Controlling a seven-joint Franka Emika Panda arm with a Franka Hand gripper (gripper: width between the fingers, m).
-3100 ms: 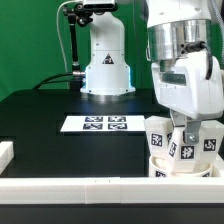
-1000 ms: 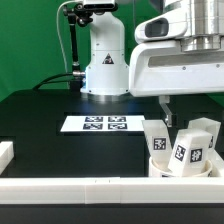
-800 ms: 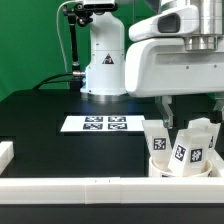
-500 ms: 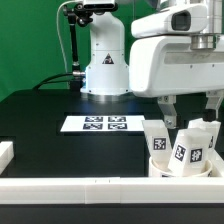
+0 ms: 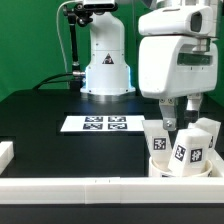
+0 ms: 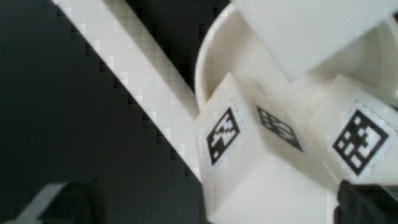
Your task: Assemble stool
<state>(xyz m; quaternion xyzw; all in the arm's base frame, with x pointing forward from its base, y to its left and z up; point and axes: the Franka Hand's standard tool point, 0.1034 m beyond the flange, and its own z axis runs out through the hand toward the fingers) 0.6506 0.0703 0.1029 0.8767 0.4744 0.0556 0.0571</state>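
The stool (image 5: 183, 150) stands at the exterior view's right, against the front border bar (image 5: 100, 187), its legs (image 5: 186, 146) apparently all seated (a judgement; the joints are hidden). The gripper (image 5: 181, 108) hangs just above them, fingers parted and empty. The wrist view is blurred, showing tagged leg faces (image 6: 267, 130).

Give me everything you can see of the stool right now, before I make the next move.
The stool is white plastic: a low round seat with three blocky legs standing up from it, splayed outward, each bearing black-and-white square tags. It sits at the exterior view's lower right on the black table, against the long white border bar. The gripper hovers just above the legs, fingers apart, touching nothing visible. The wrist view shows tagged leg faces up close.
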